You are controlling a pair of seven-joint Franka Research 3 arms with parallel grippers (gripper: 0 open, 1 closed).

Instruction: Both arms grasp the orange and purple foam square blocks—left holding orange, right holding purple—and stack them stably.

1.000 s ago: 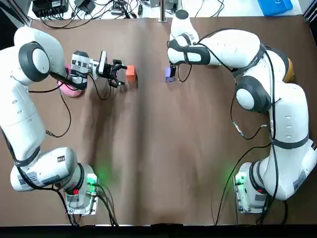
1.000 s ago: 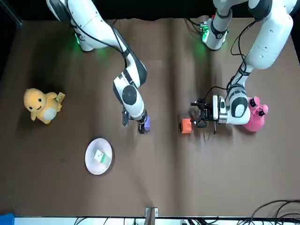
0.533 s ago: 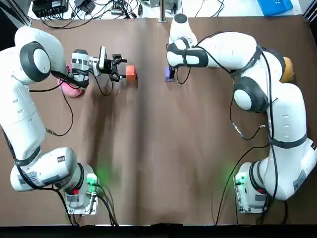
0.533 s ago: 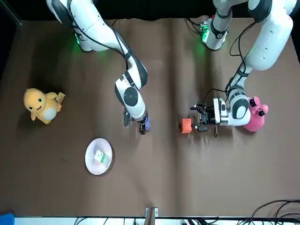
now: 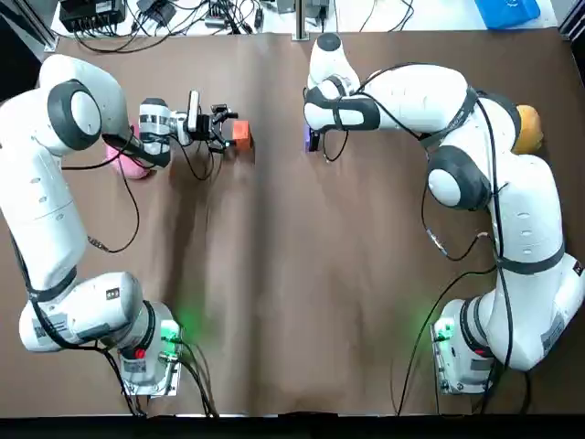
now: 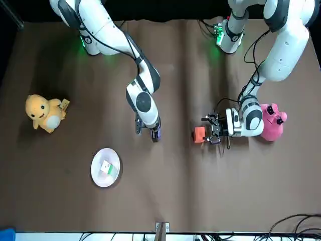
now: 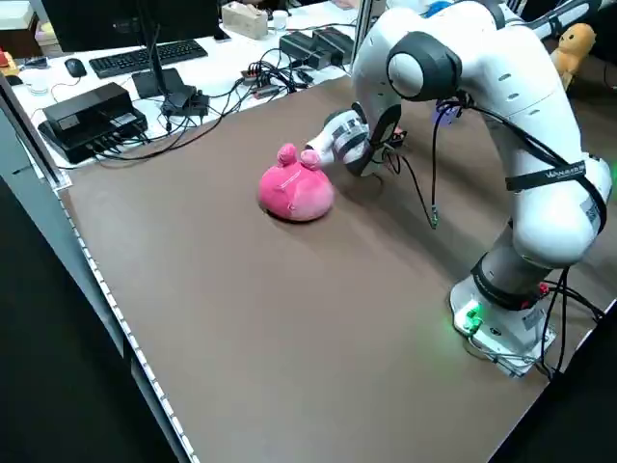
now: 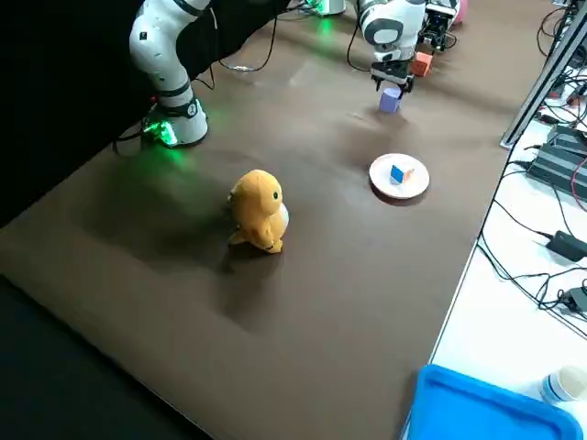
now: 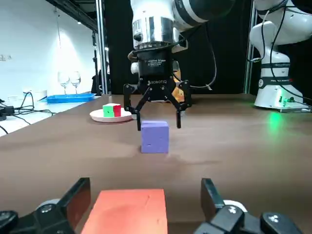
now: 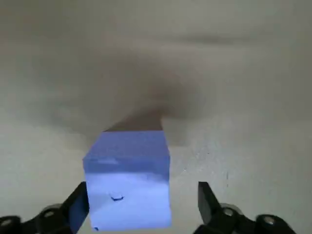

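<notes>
The orange foam block [image 5: 241,133] [image 6: 199,134] lies on the brown table, slightly left of centre. My left gripper [image 5: 225,130] [image 6: 210,130] lies level with the table, open, its fingers [image 9: 78,197] reaching either side of the orange block [image 9: 127,210] with gaps. The purple block [image 6: 157,133] [image 9: 155,137] [image 8: 391,99] rests a short way to its right. My right gripper [image 5: 315,138] [image 9: 158,123] points straight down over it, open. Its fingers [image 10: 78,207] straddle the purple block [image 10: 129,180], leaving a gap on one side.
A pink plush toy [image 5: 128,161] [image 6: 273,123] sits just behind my left wrist. A yellow plush toy [image 6: 45,113] [image 8: 260,211] stands on the right side. A white plate [image 6: 97,173] [image 8: 381,179] holding a small cube is toward the table's far edge.
My left gripper has straightened and slid toward the orange block, so its fingers now flank it. My right gripper has settled lower over the purple block. Neither block has moved.
</notes>
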